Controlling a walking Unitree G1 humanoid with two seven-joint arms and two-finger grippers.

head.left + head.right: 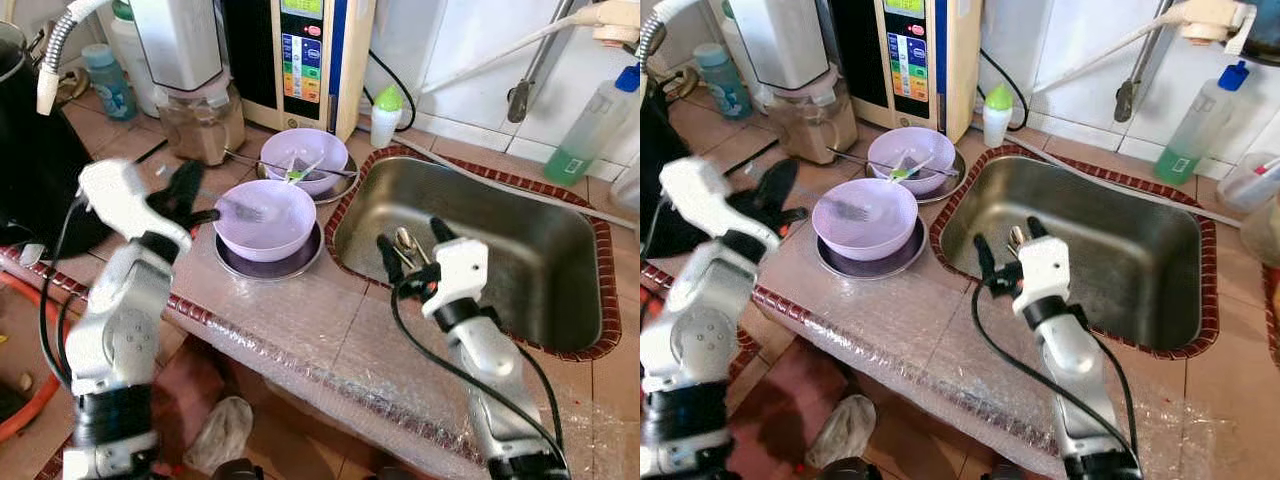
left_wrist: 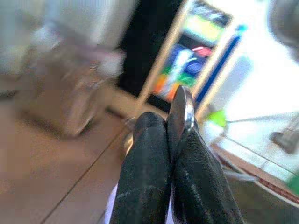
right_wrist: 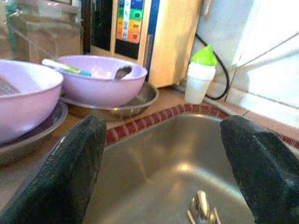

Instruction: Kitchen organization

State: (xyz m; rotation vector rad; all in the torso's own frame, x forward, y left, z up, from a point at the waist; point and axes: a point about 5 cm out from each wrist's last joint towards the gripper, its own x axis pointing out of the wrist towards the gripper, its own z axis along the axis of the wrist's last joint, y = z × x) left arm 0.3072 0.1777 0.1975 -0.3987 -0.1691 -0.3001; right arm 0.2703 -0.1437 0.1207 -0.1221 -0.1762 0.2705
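Note:
My left gripper (image 1: 207, 213) is shut on the handle of a metal fork (image 1: 248, 211). The fork's tines lie inside the near purple bowl (image 1: 266, 232), which sits on a steel plate (image 1: 300, 262). In the left wrist view, the black fingers (image 2: 149, 163) pinch the shiny handle (image 2: 187, 106). A second purple bowl (image 1: 305, 155) behind it holds a green-and-white utensil (image 1: 300, 172) and a spoon (image 3: 122, 71). My right gripper (image 1: 412, 238) is open over the left end of the steel sink (image 1: 520, 260). A spoon (image 1: 404, 240) lies on the sink floor beneath it.
A blender (image 1: 195, 90) and a water machine with a coloured panel (image 1: 300, 50) stand at the back. A small green-capped bottle (image 1: 385, 115) stands beside the sink, with a green soap bottle (image 1: 585, 130) at the far right. The counter edge is covered in bubble wrap (image 1: 330, 350).

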